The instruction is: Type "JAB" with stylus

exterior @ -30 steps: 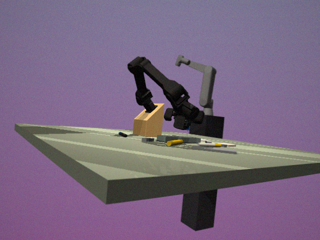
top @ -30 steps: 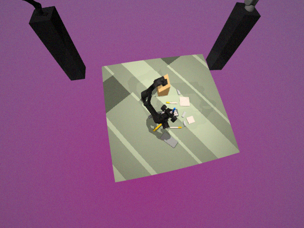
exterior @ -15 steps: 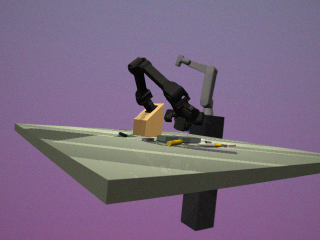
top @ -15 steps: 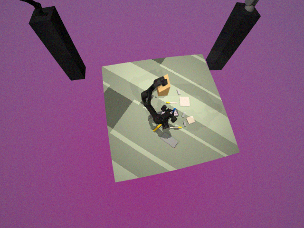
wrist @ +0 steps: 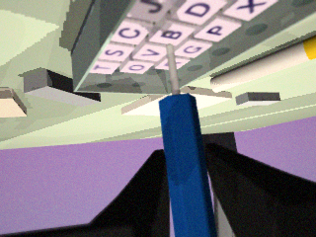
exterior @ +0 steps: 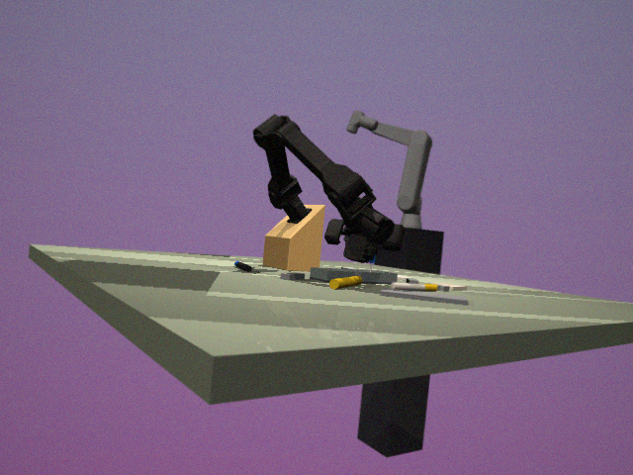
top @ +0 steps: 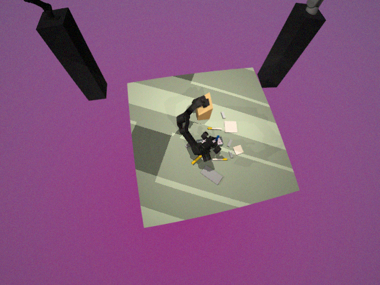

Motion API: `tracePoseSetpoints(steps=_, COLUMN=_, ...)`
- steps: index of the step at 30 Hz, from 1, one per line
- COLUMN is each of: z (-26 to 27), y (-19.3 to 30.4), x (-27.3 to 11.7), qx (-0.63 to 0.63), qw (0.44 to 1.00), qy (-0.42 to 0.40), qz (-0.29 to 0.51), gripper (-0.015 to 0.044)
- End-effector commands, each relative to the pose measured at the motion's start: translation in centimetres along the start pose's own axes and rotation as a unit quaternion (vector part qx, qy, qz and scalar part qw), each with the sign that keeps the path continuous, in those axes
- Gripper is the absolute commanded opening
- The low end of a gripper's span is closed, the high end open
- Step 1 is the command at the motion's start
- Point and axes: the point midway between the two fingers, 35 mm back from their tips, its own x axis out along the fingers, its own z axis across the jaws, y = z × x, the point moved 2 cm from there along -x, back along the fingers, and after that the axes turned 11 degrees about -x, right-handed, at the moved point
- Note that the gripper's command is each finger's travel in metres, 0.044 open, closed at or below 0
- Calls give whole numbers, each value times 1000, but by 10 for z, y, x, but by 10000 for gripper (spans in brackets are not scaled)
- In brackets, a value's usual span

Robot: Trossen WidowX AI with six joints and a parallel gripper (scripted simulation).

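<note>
Because the word has to be tapped out with the stylus [top: 217, 138] [exterior: 372, 261] [wrist: 183, 158], what matters is how its thin tip lies to the keys. We have the gripper [top: 216, 140] [exterior: 369, 259] [wrist: 185, 155] clamped on the blue barrel, and the barrel's long axis runs out from between the fingers toward the keyboard [top: 221, 141] [exterior: 326, 274] [wrist: 84, 49]. That keyboard lies on the desk [top: 171, 196] [exterior: 215, 327] [wrist: 30, 133], below the gripper. In the wrist view the pale tip overlaps the lower edge of the B key [wrist: 170, 35]; we cannot tell whether it touches. The J key [wrist: 152, 7] sits past B, farther up that view, partly cut off by the frame's edge. We cannot tell from the keys which letters are already typed. If J is next, we judge the tip must travel diagonally from B to the next row before going down; if B is next, only a slight shift and a firm push. Pressing askew could catch a neighbouring key or twist the barrel in our grip.
</note>
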Motion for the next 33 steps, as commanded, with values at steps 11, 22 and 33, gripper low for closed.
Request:
tracePoseSetpoints(steps=11, z=-1, y=-6, x=3, qx=-3, qw=1000, qy=0, qz=-2, gripper=81)
tracePoseSetpoints(steps=22, z=-1, y=-7, x=3, qx=-3, qw=1000, qy=0, qz=-2, gripper=81)
tracePoseSetpoints(steps=33, z=4, y=17, x=-11, qx=-3, qw=1000, qy=0, qz=-2, gripper=81)
